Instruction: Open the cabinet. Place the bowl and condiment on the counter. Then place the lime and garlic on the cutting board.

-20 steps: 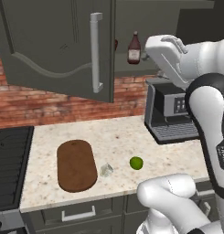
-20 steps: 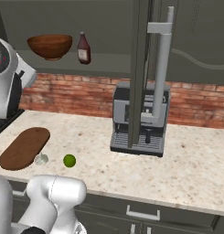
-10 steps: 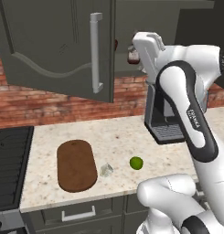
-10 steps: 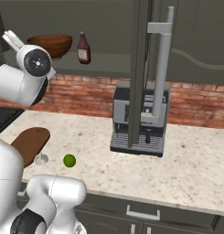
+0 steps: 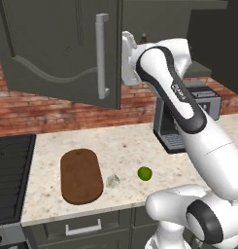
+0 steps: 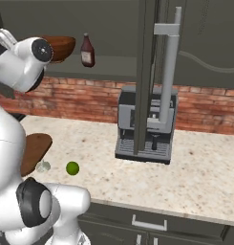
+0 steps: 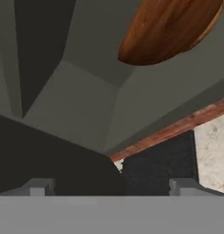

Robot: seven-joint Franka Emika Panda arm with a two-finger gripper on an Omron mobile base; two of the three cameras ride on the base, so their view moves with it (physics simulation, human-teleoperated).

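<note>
My pincer (image 7: 111,185) hangs spread wide and empty, just inside the partly open cabinet (image 5: 67,53). The bowl (image 7: 170,29) sits on the cabinet shelf ahead of my fingertips and off to one side, not between them; the condiment (image 6: 87,50) stands just beyond the bowl.

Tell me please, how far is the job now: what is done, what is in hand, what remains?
Done: the cabinet stands only partly open. In hand: the gripper, open and empty, is raised behind the left cabinet door, to push it wider open. Left: the bowl and the condiment are not yet on the counter; the lime and garlic lie beside the cutting board, not on it.
</note>
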